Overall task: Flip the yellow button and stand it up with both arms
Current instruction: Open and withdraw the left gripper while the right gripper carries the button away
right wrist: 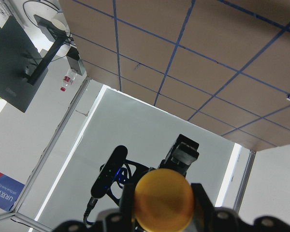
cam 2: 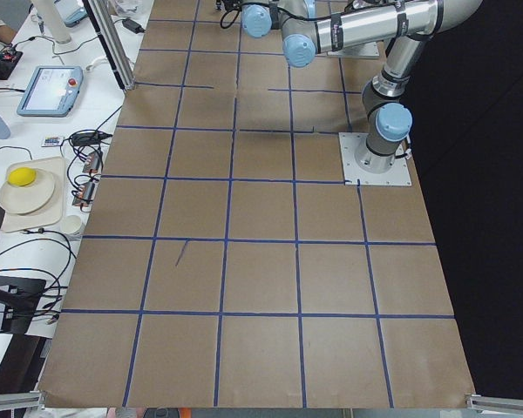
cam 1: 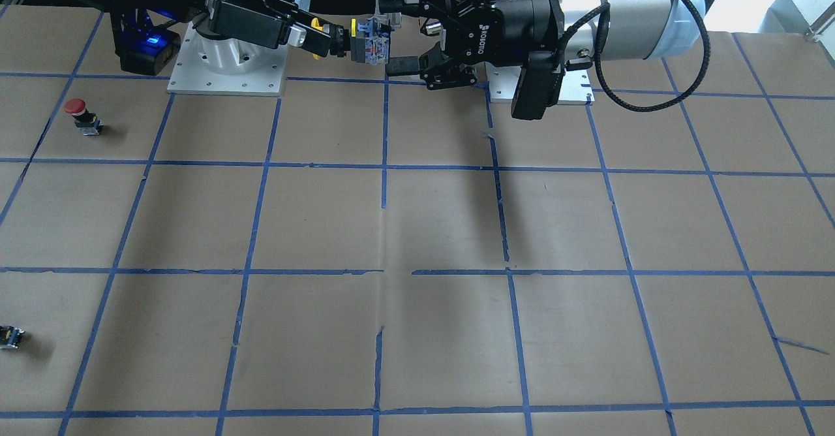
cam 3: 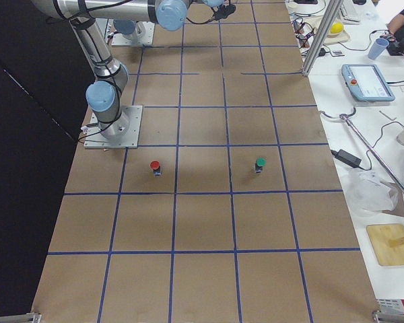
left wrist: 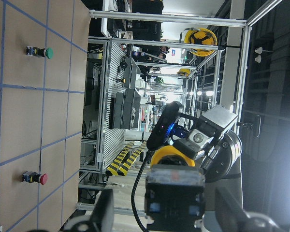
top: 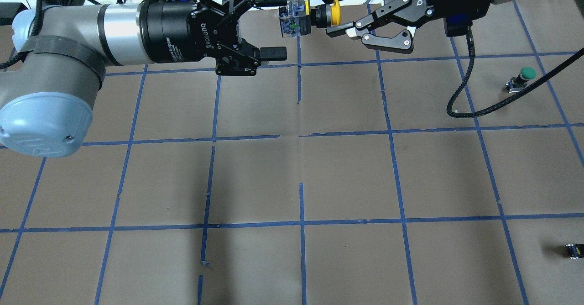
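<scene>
The yellow button (top: 296,18) is held in the air, lying sideways, between the two grippers. My right gripper (top: 329,15) is shut on it at the cap end. The yellow cap (right wrist: 164,197) shows between the right fingers (right wrist: 199,205). The contact block (cam 1: 369,42) points at my left gripper (cam 1: 389,33). My left gripper (top: 276,25) is open, with its fingertips (top: 273,54) level with the block's end and apart from it. In the left wrist view the block (left wrist: 174,193) fills the space ahead of the open fingers (left wrist: 104,212).
A red-capped button (cam 1: 79,111) stands on the brown table with blue tape lines (cam 1: 443,227). A green-capped button (top: 524,74) stands at the overhead view's right. Its small black base shows at the front view's left edge. Both arm bases (cam 1: 228,64) are at the back.
</scene>
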Tool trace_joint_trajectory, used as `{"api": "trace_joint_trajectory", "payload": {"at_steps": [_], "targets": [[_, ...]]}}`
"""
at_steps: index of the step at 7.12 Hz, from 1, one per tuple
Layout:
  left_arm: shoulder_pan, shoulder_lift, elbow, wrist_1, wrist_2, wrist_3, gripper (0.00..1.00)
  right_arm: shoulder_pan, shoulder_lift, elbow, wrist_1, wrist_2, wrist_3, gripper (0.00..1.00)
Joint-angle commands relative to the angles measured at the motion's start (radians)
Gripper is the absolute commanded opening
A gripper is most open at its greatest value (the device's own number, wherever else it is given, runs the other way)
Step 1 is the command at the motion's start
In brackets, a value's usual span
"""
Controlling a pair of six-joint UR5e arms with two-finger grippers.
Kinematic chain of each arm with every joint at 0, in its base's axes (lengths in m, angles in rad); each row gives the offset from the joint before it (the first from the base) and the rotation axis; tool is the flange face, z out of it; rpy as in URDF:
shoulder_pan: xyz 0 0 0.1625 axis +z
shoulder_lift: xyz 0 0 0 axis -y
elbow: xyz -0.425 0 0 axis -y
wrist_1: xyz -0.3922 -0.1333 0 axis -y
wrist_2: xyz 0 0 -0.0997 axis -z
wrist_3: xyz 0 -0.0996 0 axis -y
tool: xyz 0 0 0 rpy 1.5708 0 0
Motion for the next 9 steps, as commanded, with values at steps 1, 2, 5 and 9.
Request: {"api": "trace_joint_trajectory", "payload": {"at_steps": [1,2,5,9], "targets": [[0.002,-0.007,0.015,0.001,0.063,0.005,1.0,-0.084,0.023,-0.006,-0.065,-0.113,-0.021,0.2],[0.005,-0.012,0.021,0.001,0.196,0.009,1.0,-0.109,0.026,-0.007,-0.067,-0.162,-0.119,0.2],[0.008,-0.024,0.046,0.041,0.554,0.004,1.0,-0.126,0.04,0.002,-0.061,-0.475,-0.398,0.18],[0.014,-0.041,0.167,-0.021,1.201,0.009,1.0,-0.128,0.125,0.011,-0.067,-0.893,-0.636,0.1]]}}
